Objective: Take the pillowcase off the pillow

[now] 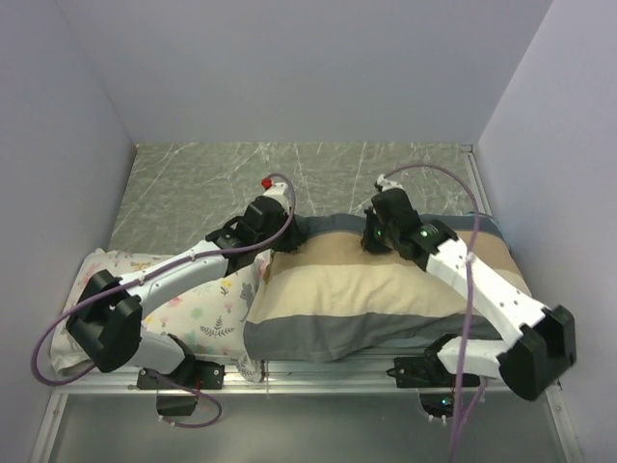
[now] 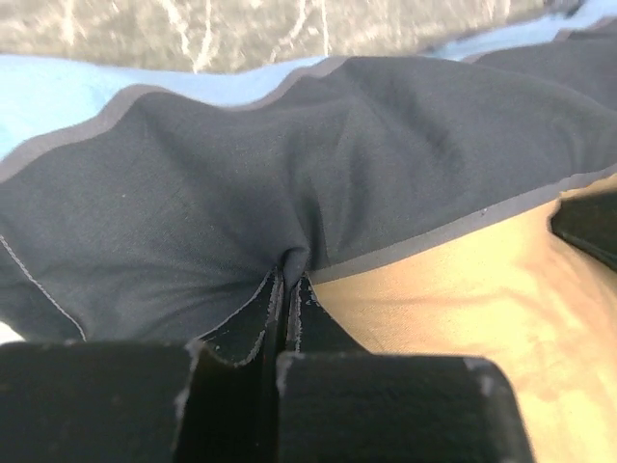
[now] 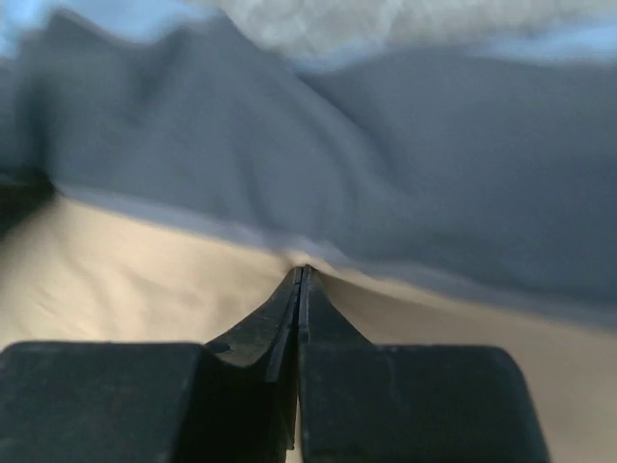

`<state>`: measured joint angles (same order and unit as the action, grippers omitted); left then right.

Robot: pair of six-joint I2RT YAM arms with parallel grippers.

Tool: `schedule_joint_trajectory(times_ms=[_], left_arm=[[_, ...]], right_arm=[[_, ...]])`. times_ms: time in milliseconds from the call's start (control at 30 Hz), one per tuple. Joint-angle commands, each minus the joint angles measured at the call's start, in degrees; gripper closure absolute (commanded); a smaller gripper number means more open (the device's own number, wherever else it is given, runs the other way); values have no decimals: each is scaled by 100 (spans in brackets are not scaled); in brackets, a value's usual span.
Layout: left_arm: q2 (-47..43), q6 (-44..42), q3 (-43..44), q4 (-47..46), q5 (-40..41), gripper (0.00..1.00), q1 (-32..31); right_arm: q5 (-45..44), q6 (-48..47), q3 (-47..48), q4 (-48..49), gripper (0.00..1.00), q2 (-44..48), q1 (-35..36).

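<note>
The striped pillowcase (image 1: 366,289) lies across the middle and right of the table, with blue-grey, tan and grey bands. It still looks plump; the white pillow inside sticks out at the left. My left gripper (image 1: 281,238) is at the far left top edge of the pillowcase. In the left wrist view it (image 2: 292,280) is shut on a pinch of the dark blue-grey fabric (image 2: 405,164) by the tan stripe. My right gripper (image 1: 374,238) is further right along the far edge. In the right wrist view it (image 3: 303,275) is shut on a fold where the tan and blue-grey fabric (image 3: 434,164) meet.
The white floral-print pillow (image 1: 207,309) lies at the left under the left arm, partly out of the pillowcase. The marbled grey tabletop (image 1: 289,178) shows behind. Pale walls close in the left, back and right. A metal rail (image 1: 318,376) runs along the near edge.
</note>
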<state>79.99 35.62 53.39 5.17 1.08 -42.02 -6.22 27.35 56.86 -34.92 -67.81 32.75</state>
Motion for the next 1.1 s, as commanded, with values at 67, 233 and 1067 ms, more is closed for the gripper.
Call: schedule_joint_trajectory(times_ms=[67,233,1067], left_arm=[[351,129,909,-104,-196,100,246],[667,112,1718,1,-328,86,616],[-774,-521,375,530,-126,1,-438]], right_arm=[[831,-353,1633,398,100,-1285,-435],[1615,-275,3083,442,100,-2630,-928],[-256,-258,1110,-419,10,680,-517]])
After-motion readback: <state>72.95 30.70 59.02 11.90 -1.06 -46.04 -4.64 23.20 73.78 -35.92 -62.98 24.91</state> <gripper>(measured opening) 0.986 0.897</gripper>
